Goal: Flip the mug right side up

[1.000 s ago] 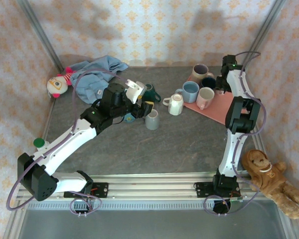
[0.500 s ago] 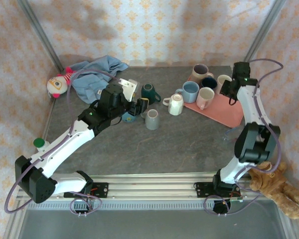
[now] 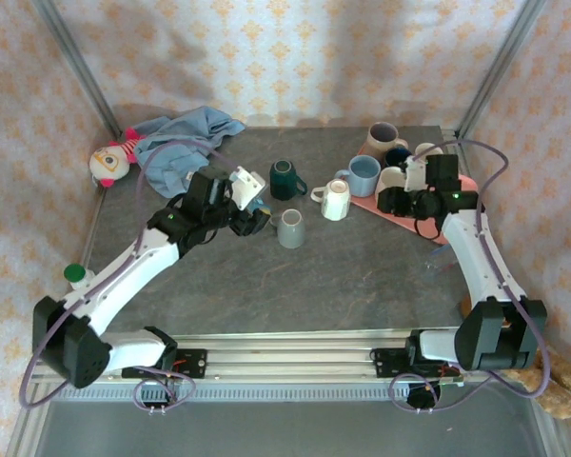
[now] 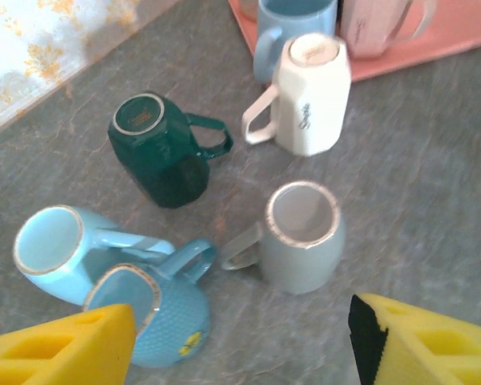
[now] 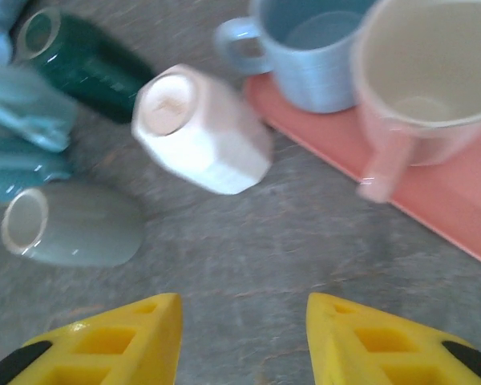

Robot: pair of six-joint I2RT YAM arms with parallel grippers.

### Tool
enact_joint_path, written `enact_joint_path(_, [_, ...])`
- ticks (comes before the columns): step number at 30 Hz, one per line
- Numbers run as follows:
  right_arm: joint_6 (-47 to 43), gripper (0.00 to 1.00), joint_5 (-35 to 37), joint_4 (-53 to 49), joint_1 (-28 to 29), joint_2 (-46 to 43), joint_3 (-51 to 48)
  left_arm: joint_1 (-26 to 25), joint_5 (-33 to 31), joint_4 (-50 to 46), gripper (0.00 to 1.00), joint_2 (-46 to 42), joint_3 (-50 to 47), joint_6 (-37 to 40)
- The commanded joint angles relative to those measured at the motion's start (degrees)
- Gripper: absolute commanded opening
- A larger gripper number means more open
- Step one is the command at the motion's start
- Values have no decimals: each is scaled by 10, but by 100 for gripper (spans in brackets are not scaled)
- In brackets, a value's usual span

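Note:
A white mug (image 3: 335,198) (image 5: 200,128) (image 4: 313,88) stands base up beside the pink tray (image 3: 436,227). A dark green mug (image 3: 285,178) (image 4: 156,148) and a grey mug (image 3: 289,228) (image 4: 305,233) stand bottom-up nearby. Two light blue mugs (image 4: 56,249) (image 4: 148,317) stand bottom-up. My right gripper (image 3: 390,200) (image 5: 242,321) is open over bare table, just short of the white mug. Open as well, my left gripper (image 3: 254,221) (image 4: 242,337) hovers between the blue mugs and the grey mug. Neither gripper holds anything.
On the tray (image 5: 457,208) stand upright mugs, among them a blue one (image 3: 364,174) (image 5: 313,48) and a pink one (image 5: 425,72). A blue cloth (image 3: 186,138) and a doll (image 3: 109,162) lie at the back left. A plush toy (image 3: 561,390) sits at the near right.
My right arm swung from the back of the tray forward and left, so its gripper now faces the white mug. The left gripper drew back slightly toward the blue mugs.

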Motion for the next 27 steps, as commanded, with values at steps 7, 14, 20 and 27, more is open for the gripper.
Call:
enact_joint_path(7, [-30, 47, -48, 19, 34, 0, -18, 11, 38, -100, 71, 154, 90, 281])
enact_joint_path(14, [-53, 47, -66, 7, 59, 8, -15, 13, 15, -59, 65, 248, 138, 356])
enact_joint_path(20, [-44, 48, -66, 8, 74, 20, -9, 14, 31, -106, 66, 289, 190, 407])
enact_joint_path(27, [-37, 48, -60, -2, 74, 42, 22, 14, 35, -121, 65, 325, 211, 437])
